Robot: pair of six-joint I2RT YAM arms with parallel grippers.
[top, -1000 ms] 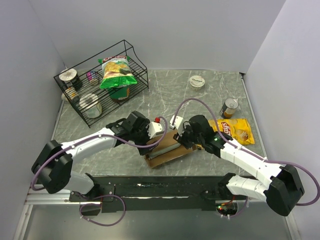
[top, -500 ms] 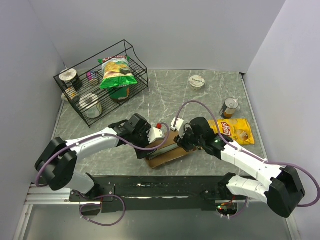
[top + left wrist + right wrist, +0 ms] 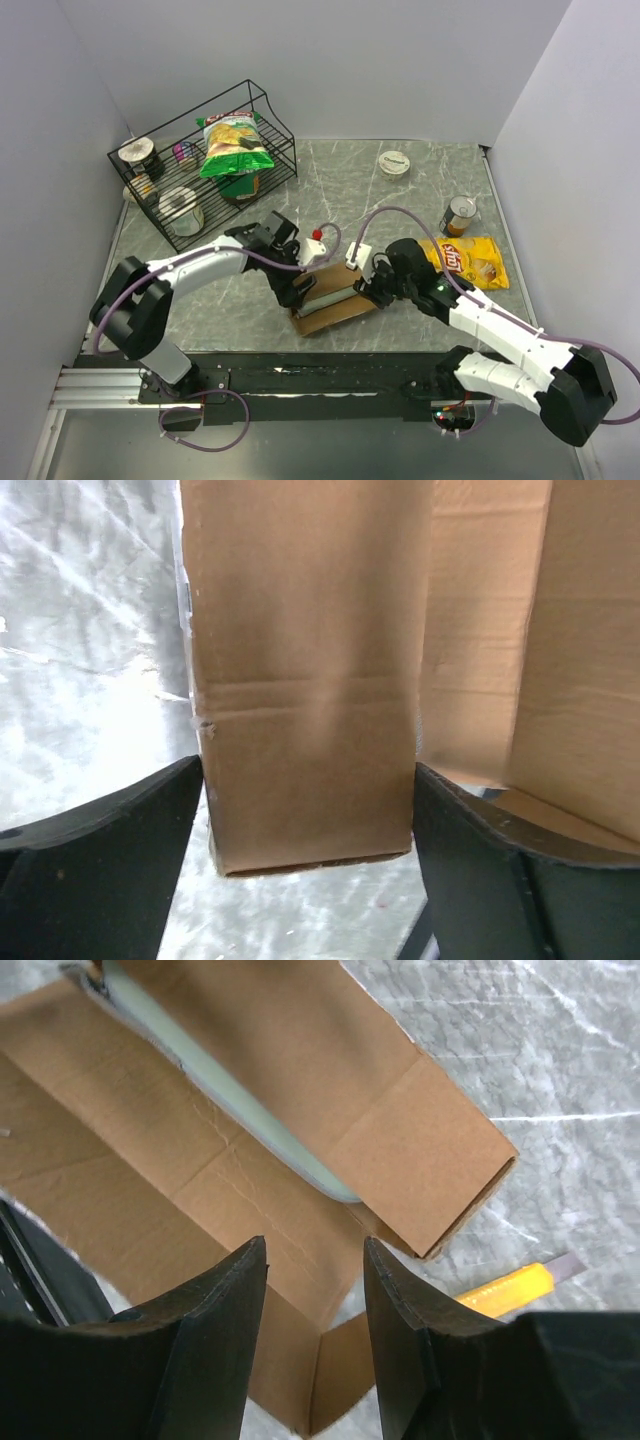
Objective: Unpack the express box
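While my left claw (image 3: 308, 780) is closing around the express box (image 3: 330, 312) end & my right claw (image 3: 315, 1260) hovers half-spread, nxt I'd grab the pale item (image 3: 230, 1110) inside.

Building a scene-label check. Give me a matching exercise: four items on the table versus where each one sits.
Things:
1. long brown cardboard express box
2. flat yellow chip bag
3. green chip bag
4. small white round tin

Places:
A. in the black wire rack
B. far side of the table, on its own
C. right side, beside the metal can
D. centre, near edge, flaps open

Pairs: 1-D, 2-C, 3-A, 4-B
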